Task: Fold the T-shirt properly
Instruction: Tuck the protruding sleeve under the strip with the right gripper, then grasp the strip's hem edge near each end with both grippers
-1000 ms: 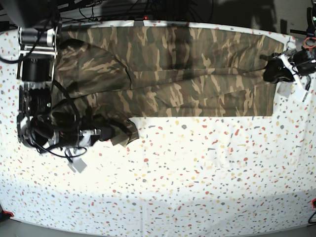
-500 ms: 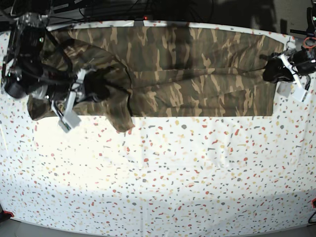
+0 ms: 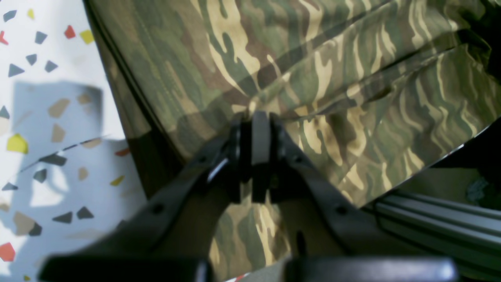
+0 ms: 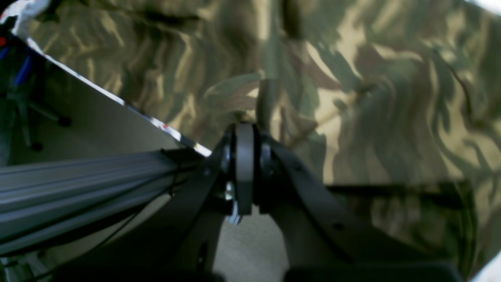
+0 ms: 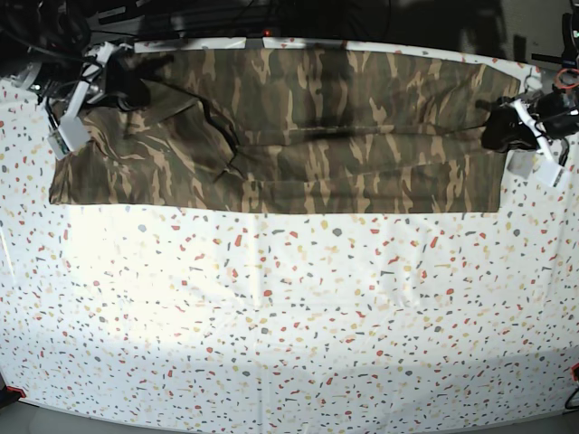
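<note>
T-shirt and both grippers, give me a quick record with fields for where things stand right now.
garment: T-shirt, camouflage, lying as a long band across the far side of the table
left gripper: shut on the shirt's edge, base view's right end
right gripper: shut on the cloth at the far corner, base view's left end
folding: unfinished

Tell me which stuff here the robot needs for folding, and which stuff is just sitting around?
For the job:
- T-shirt
- left gripper, shut on the T-shirt
- right gripper, shut on the T-shirt

Just there:
- speckled table cover
- cables behind the table
</note>
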